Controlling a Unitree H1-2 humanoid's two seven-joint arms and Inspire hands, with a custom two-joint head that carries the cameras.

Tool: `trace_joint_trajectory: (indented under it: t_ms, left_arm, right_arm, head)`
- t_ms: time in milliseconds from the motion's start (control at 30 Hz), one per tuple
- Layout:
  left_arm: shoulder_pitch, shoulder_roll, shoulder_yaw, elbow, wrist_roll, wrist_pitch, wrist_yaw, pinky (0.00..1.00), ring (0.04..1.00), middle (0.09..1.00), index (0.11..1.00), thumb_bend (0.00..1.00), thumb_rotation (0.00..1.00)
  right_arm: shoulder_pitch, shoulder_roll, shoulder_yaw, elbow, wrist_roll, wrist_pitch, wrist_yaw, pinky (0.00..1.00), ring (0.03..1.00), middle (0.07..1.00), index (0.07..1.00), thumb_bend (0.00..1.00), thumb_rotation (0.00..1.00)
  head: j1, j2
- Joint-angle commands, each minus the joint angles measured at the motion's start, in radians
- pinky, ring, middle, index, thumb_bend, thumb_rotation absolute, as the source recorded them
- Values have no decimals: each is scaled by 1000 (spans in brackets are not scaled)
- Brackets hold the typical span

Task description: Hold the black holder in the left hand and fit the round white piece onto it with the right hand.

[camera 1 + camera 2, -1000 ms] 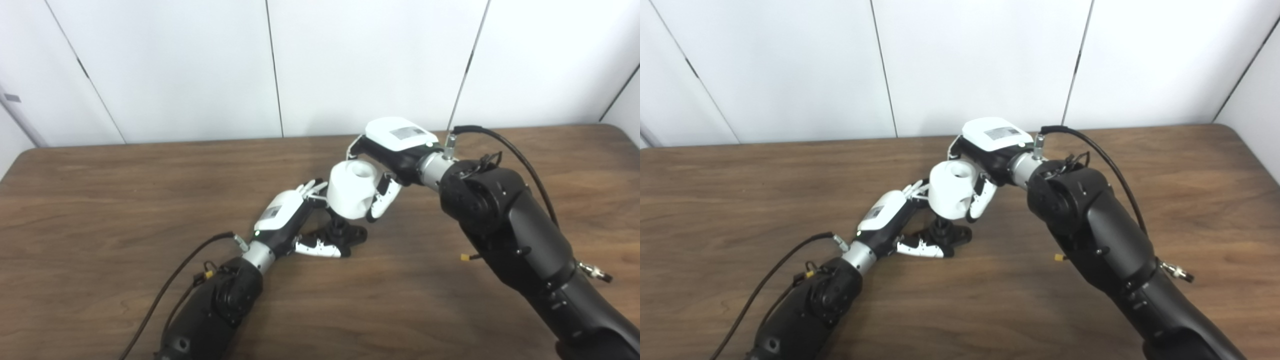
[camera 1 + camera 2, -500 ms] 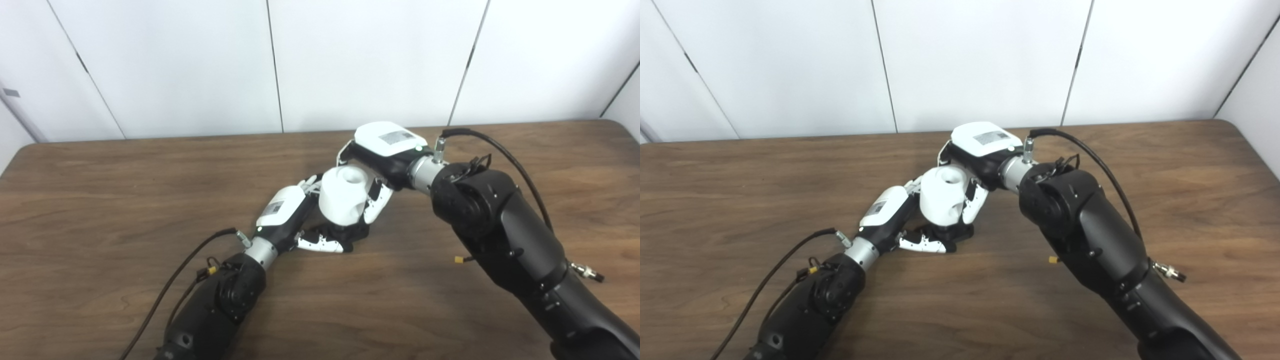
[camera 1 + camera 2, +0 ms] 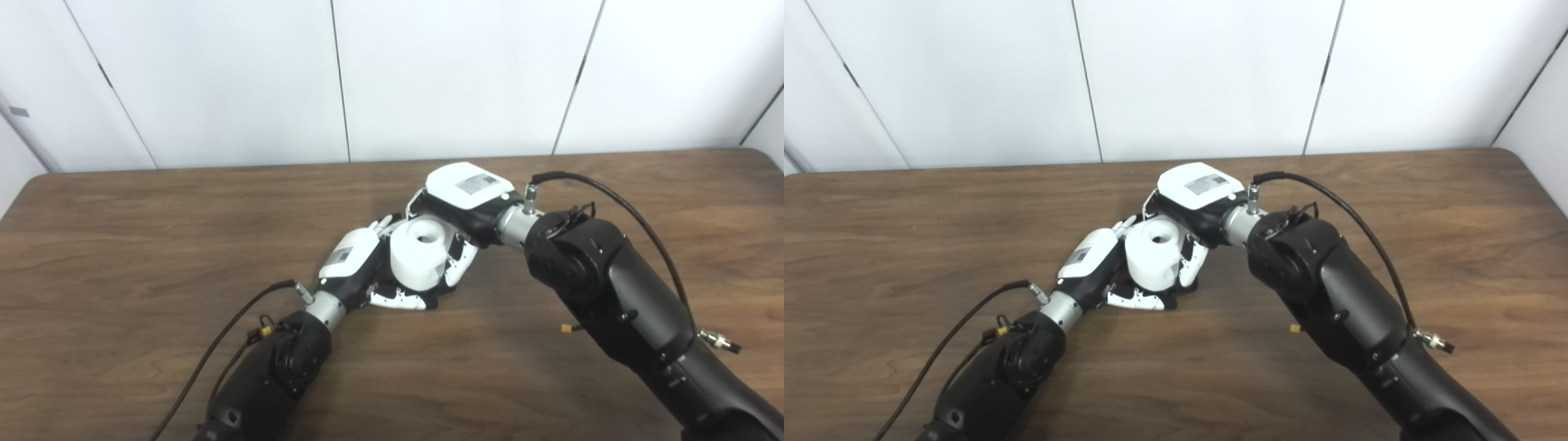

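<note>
The round white piece (image 3: 418, 256), a short cylinder with a hole in its top, sits low at the table's middle, upright. My right hand (image 3: 463, 199) is shut on it from the far right side, fingers wrapped down its flank. Beneath it only a sliver of the black holder (image 3: 442, 292) shows at the base, resting on the table (image 3: 122, 245). My left hand (image 3: 355, 260) is shut on the holder from the left, its thumb (image 3: 398, 300) lying along the front of the base. The holder's post is hidden inside the white piece.
Both black forearms slant in from the bottom corners and meet at the table's middle. Cables loop off each wrist. A white panelled wall stands behind the table's far edge.
My right hand has lowered the white piece down over the holder's post, which showed a second ago and is now covered. The camera has also shifted slightly.
</note>
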Motion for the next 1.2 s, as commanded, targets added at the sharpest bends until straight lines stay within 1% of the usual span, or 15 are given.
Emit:
trace_joint_trajectory:
  t_ms: [0, 200, 400, 500, 600, 633, 667, 700, 733, 767, 800, 900, 1167]
  left_arm:
    - [58, -27, -58, 36, 26, 40, -83, 1000, 1000, 931, 481, 524, 58]
    - [58, -29, -66, 33, 31, 44, -80, 1000, 1000, 933, 481, 524, 59]
    - [57, -26, -69, 26, 29, 51, -89, 1000, 1000, 944, 481, 524, 59]
    - [56, -25, -71, 29, 33, 43, -80, 1000, 1000, 940, 481, 524, 59]
    - [57, -25, -70, 30, 28, 44, -82, 1000, 1000, 932, 481, 524, 59]
    - [57, -24, -70, 28, 27, 46, -84, 1000, 1000, 932, 481, 524, 59]
    - [57, -24, -70, 26, 26, 49, -88, 1000, 1000, 932, 481, 524, 59]
    - [58, -24, -70, 25, 25, 51, -89, 1000, 1000, 933, 481, 524, 59]
    - [58, -23, -70, 25, 25, 53, -91, 1000, 1000, 934, 481, 524, 59]
    - [57, -23, -71, 26, 26, 53, -90, 1000, 1000, 932, 481, 524, 58]
    - [57, -22, -72, 28, 27, 52, -89, 1000, 1000, 930, 481, 524, 58]
    - [56, -20, -74, 30, 27, 50, -90, 1000, 1000, 931, 481, 524, 58]
    - [57, -16, -73, 35, 18, 45, -92, 1000, 1000, 935, 481, 524, 57]
  right_arm:
    - [3, -7, 8, 4, 3, -29, 5, 795, 819, 753, 483, 525, 147]
    - [13, -4, 9, 15, 6, -42, -7, 803, 821, 753, 483, 525, 146]
    - [2, 8, 15, 20, -15, -24, 9, 815, 829, 760, 483, 524, 146]
    - [4, 5, 14, 22, -6, -33, 10, 818, 830, 760, 483, 524, 146]
    - [6, 0, 17, 19, 0, -28, 30, 808, 824, 761, 484, 523, 147]
    - [4, -3, 17, 10, 4, -13, 57, 808, 824, 761, 484, 523, 147]
    - [1, -6, 17, 1, 7, 3, 84, 802, 832, 796, 616, 685, 196]
    - [-1, -7, 17, -6, 9, 13, 103, 793, 844, 846, 766, 815, 239]
    - [-3, -10, 16, -13, 10, 22, 118, 790, 848, 863, 817, 859, 254]
    - [-4, -11, 16, -20, 4, 29, 125, 785, 862, 902, 901, 904, 271]
    - [-5, -12, 16, -25, -1, 33, 130, 781, 880, 945, 960, 950, 284]
    - [-4, -9, 9, -32, -14, 35, 114, 773, 888, 974, 996, 979, 302]
    - [-2, 0, -13, -33, -12, 26, 76, 772, 878, 971, 1000, 983, 293]
  head:
    - [1, 1]
    - [3, 0]
    - [1, 3]
    - [1, 3]
    - [1, 3]
    - [6, 7]
    - [5, 6]
    - [5, 6]
    - [5, 5]
    - [5, 5]
    - [5, 5]
    - [2, 3]
    - [-1, 5]
